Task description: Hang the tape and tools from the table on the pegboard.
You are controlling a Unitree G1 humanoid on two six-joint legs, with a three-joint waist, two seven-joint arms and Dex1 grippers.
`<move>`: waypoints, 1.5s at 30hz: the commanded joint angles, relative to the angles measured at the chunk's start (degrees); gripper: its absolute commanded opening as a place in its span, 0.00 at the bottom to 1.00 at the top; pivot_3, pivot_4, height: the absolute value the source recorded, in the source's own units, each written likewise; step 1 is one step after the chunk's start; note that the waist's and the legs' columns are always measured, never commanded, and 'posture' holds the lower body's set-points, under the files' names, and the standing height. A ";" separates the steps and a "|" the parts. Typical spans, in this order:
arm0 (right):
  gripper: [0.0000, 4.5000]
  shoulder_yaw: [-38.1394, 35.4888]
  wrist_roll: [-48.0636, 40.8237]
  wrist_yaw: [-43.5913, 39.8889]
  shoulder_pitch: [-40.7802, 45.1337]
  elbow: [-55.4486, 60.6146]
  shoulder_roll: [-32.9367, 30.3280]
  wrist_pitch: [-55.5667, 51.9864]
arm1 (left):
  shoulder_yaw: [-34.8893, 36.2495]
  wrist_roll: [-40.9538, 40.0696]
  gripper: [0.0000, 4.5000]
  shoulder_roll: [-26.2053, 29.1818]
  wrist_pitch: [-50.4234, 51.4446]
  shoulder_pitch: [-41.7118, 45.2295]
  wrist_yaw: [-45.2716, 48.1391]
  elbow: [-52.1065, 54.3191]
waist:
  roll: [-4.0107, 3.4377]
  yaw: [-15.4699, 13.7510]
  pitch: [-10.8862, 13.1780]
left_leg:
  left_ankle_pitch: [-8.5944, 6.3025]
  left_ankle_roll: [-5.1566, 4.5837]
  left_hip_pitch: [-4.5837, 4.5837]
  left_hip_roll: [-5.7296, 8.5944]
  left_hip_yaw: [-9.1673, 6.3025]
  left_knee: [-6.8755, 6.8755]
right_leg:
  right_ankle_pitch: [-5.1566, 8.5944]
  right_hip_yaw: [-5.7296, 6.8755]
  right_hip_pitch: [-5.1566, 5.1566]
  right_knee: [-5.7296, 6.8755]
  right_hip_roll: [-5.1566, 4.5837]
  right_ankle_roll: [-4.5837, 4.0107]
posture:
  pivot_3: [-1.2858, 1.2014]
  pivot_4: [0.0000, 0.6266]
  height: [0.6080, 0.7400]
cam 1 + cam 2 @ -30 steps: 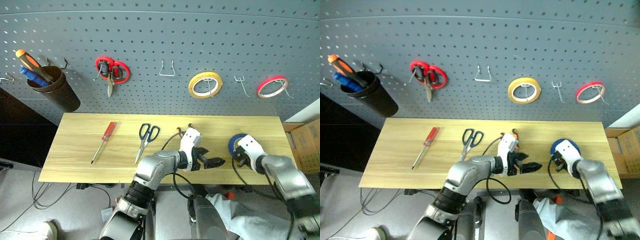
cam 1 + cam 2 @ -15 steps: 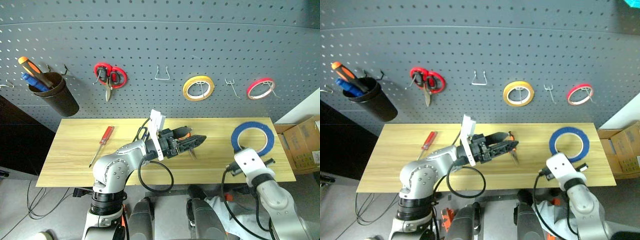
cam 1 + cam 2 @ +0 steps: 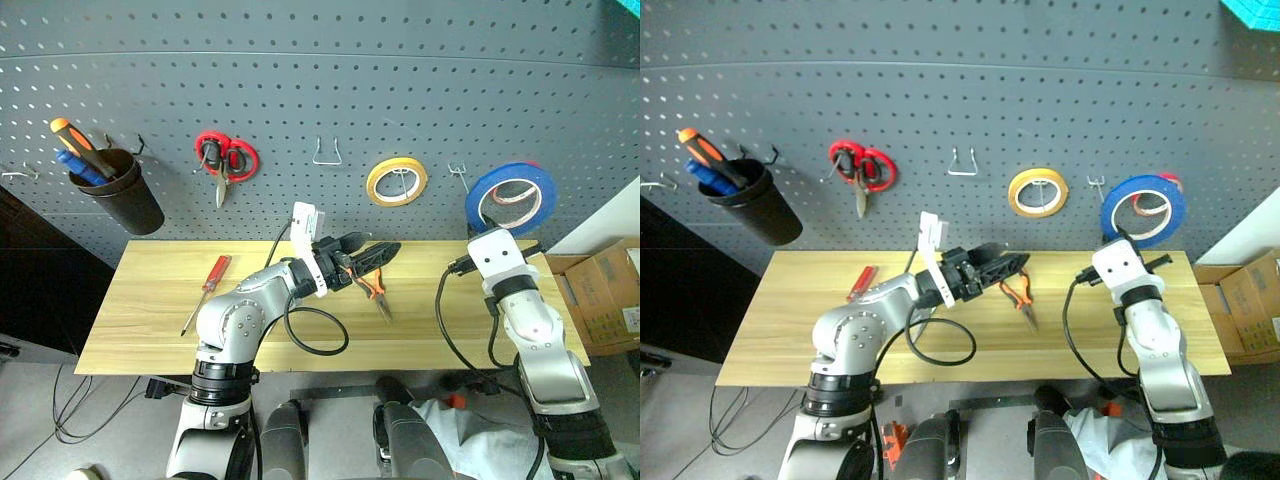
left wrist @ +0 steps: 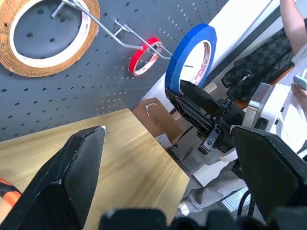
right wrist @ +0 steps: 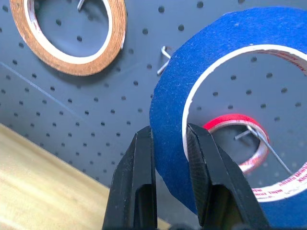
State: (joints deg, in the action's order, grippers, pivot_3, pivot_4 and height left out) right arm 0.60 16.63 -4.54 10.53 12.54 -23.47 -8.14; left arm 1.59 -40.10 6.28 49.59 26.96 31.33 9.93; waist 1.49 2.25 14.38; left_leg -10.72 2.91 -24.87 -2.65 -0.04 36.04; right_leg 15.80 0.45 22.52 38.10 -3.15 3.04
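Step in hand: hanging tape (image 3: 511, 197). Right claw (image 5: 170, 143) pinched blue ring's rim, raised before pegboard (image 3: 300, 90), red roll (image 5: 235, 143) at 12 o'clock behind. Next: thread ring onto free hook (image 3: 458, 176). Left claw (image 3: 375, 255) wide, empty, above pliers (image 3: 374, 290) on table (image 3: 140, 300).

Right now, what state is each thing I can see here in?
Blue tape: held up at the pegboard, not yet hung.
Right claw: shut on blue tape.
Left claw: open, empty.
Pliers: lying on table.
Red screwdriver: lying on table.
Yellow tape: hanging.
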 commanded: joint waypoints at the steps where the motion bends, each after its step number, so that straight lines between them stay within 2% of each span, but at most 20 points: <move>1: 0.12 -1.27 -0.23 0.98 0.85 0.41 0.57 2.49 | -0.16 -0.62 1.00 0.07 -1.03 0.03 -0.13 1.54 | 0.00 -0.15 -0.15 | 0.01 0.02 0.00 -0.01 -0.01 0.00 | 0.00 0.01 0.00 0.02 0.00 0.00 | 0.49 0.23 1.00; 19: 0.12 0.93 -2.88 -4.32 0.96 -3.46 1.68 5.35 | -0.29 -0.68 1.00 0.13 -2.10 0.70 -0.63 0.83 | -0.07 -0.51 -1.40 | 0.04 0.03 0.03 0.00 -0.01 0.03 | -0.02 0.01 -0.03 0.08 0.00 -0.01 | 0.50 0.22 1.00; 26: 0.12 0.23 -5.62 -10.39 6.70 -15.16 -1.58 8.27 | -0.85 -0.27 1.00 -0.36 -2.56 1.18 -0.55 -0.02 | -0.09 -0.43 -1.45 | 0.08 -0.04 0.10 0.00 0.00 0.08 | -0.07 0.00 -0.13 0.09 0.00 -0.07 | 0.50 0.23 1.00; 34: 0.12 -0.27 -6.30 -11.11 12.69 -22.88 -3.05 10.51 | -0.85 -0.27 1.00 -0.81 -2.80 1.80 -0.91 -0.31 | -0.09 -0.50 -1.45 | 0.12 -0.06 0.12 -0.01 -0.01 0.07 | -0.11 0.01 -0.14 0.10 0.02 -0.11 | 0.50 0.25 1.00; 41: 0.61 -0.45 -7.30 -11.01 10.90 -21.23 -1.85 8.38 | -0.90 -0.49 1.00 -1.11 -2.41 1.26 -1.38 0.50 | -0.09 -0.56 -1.45 | 0.12 -0.05 0.12 -0.01 -0.01 0.08 | -0.11 0.01 -0.14 0.12 0.02 -0.12 | 0.50 0.25 1.00; 45: 0.89 -1.62 -8.04 -10.67 5.71 -15.71 -1.21 4.65 | -1.07 -0.65 1.00 -1.12 -2.24 0.72 -1.90 1.03 | -0.09 -0.66 -1.45 | 0.12 -0.05 0.12 -0.01 -0.02 0.08 | -0.11 0.01 -0.15 0.15 0.02 -0.12 | 0.50 0.26 1.00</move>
State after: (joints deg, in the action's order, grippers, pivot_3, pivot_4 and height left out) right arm 1.06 9.68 -15.89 18.13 -7.96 -24.81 -1.79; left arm 0.75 -40.12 5.37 48.07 27.69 29.41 8.59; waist 1.40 1.59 12.93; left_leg -10.60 2.86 -24.74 -2.66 -0.07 36.12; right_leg 15.69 0.47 22.36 38.25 -3.13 2.93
